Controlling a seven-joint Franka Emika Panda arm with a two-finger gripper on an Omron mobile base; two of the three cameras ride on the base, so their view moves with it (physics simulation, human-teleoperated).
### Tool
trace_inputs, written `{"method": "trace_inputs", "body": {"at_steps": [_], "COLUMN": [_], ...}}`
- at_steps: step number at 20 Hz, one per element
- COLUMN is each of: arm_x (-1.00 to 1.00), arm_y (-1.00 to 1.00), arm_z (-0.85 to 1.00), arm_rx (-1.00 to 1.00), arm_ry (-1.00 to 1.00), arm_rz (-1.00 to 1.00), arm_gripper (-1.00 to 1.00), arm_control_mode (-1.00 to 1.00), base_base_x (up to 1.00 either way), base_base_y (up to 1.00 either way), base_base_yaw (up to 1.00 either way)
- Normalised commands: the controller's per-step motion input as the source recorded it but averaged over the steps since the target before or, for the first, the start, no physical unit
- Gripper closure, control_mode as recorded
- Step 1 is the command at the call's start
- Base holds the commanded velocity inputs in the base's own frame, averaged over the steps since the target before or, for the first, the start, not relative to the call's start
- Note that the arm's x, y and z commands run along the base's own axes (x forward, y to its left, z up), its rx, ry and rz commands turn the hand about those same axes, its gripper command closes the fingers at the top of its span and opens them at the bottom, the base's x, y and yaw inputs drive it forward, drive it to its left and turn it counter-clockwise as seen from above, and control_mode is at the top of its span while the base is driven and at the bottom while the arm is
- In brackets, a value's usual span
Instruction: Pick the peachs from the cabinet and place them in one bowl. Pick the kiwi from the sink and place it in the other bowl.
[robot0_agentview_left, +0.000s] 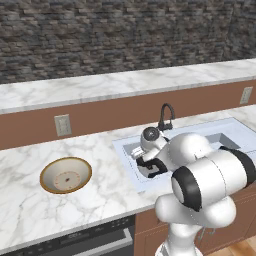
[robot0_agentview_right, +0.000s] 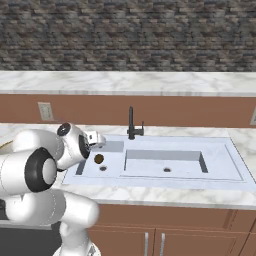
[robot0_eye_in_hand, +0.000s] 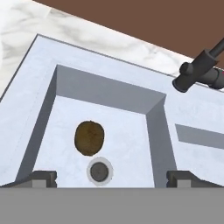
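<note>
i'm on the kiwi step, by my reading. my gripper (robot0_eye_in_hand: 111, 178) hangs above the smaller basin of the sink (robot0_eye_in_hand: 26, 127), fingers spread wide with nothing between them; in the hand view one fingertip sits at 7 o'clock and the other at 5 o'clock, with the basin floor showing between.

the kiwi (robot0_eye_in_hand: 89, 138) lies on that basin floor, just beside the drain (robot0_eye_in_hand: 100, 171), at about 11 o'clock from it. from the midpoint of my fingers it sits toward 11 o'clock, so it is not yet centred between the tips. in the right base view the kiwi (robot0_agentview_right: 99, 159) shows just past my wrist, in the small basin at the sink's 9 o'clock end.

the next move, as i judge it, is a small shift toward the kiwi, then a straight drop until the fingers straddle it, and then a close. it is rounded, so it may roll if one finger touches first.

room is tight: basin walls stand at 9 and 3 o'clock of the fruit, the back wall at 12. the faucet (robot0_eye_in_hand: 199, 72) reaches in at 2 o'clock, above the rim, well apart from the kiwi.

the shallow brown-rimmed bowl (robot0_agentview_left: 65, 175) waits on the counter (robot0_agentview_left: 30, 210) at 9 o'clock of the sink in the left base view, with open marble between.
</note>
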Motion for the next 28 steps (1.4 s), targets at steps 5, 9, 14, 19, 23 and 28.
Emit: {"method": "trace_inputs", "body": {"at_steps": [5,9,14,19,23,28], "arm_x": [0.12,0.01,0.01,0.00,0.02,0.16], "arm_y": [-0.03,0.00,-0.01,0.00,0.00,0.00], "arm_z": [-0.22,-0.11,-0.01,-0.03,-0.06,-0.08], "arm_rx": [0.04,0.00,0.02,0.04,0.07,0.04], "arm_ry": [0.01,0.01,0.01,0.00,0.00,0.00], "arm_rz": [0.00,0.00,0.00,0.00,0.00,0.00], "arm_gripper": [-1.00,-1.00,-1.00,-1.00,-1.00,-1.00], "arm_control_mode": [-1.00,-1.00,-1.00,-1.00,-1.00,-1.00], "base_base_x": [0.00,0.00,0.00,0.00,0.00,0.00], "base_base_y": [0.00,0.00,0.00,0.00,0.00,0.00], "base_base_yaw": [0.00,0.00,0.00,0.00,0.00,0.00]}}
